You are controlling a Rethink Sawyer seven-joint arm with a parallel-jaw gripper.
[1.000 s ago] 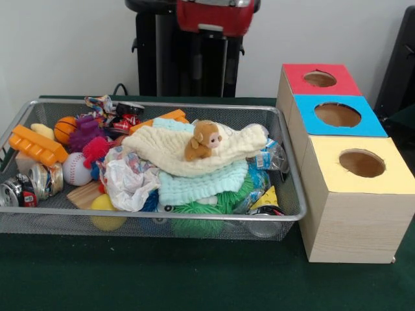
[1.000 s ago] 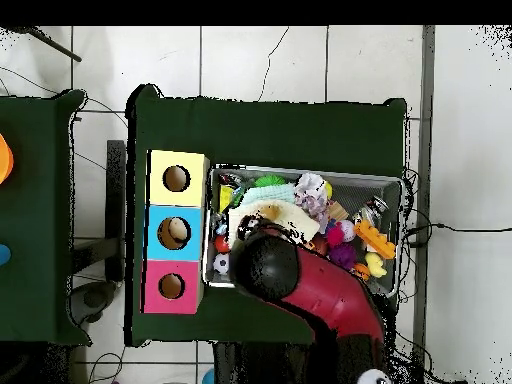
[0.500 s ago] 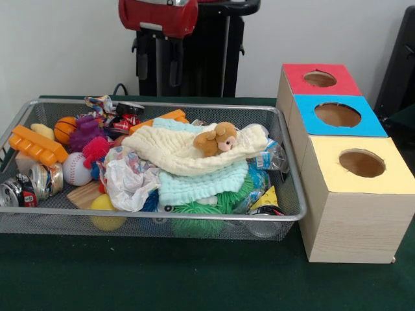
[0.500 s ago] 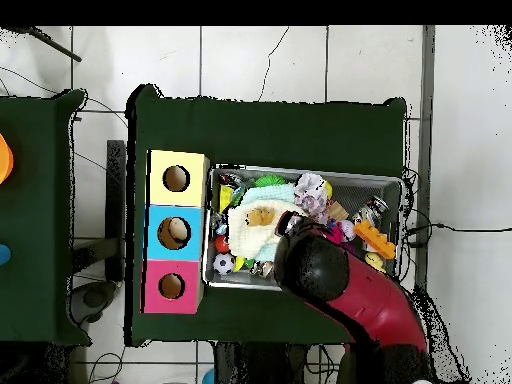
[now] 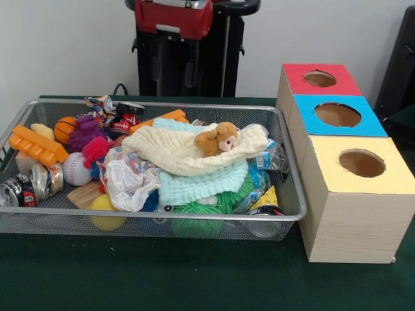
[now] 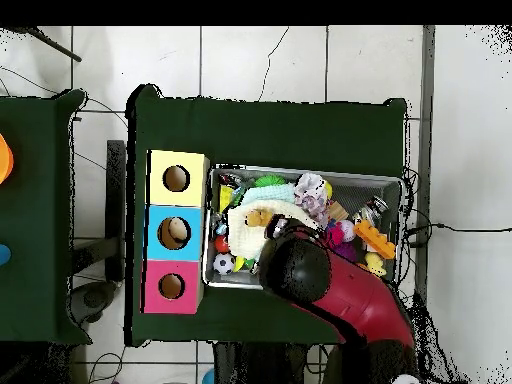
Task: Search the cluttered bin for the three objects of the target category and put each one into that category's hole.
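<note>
The silver wire-mesh bin (image 5: pixel 290 170) is full of clutter on the green table; it also shows in the overhead view (image 6: pixel 393 181). One tan-orange plush monkey (image 5: pixel 217 138) lies on its side on a cream cloth (image 5: pixel 175 152) at the top of the pile; it also shows from above (image 6: pixel 260 216). No other plush toy shows. My gripper (image 5: pixel 174 67) hangs open and empty above the bin's far edge, left of and well above the monkey. The red-topped hole (image 5: pixel 320 79) is on the farthest box, and also shows from above (image 6: pixel 171 286).
The blue-topped hole (image 5: pixel 337 115) and the yellow-topped hole (image 5: pixel 362 163) lie in line with the red one, right of the bin. The bin also holds a baseball (image 5: pixel 76 170), a small basketball (image 5: pixel 65 128), an orange block (image 5: pixel 35 145), cans and spiky balls.
The monkey tipped from sitting upright to lying on its side. My gripper swung left along the bin's far edge, then came part of the way back right.
</note>
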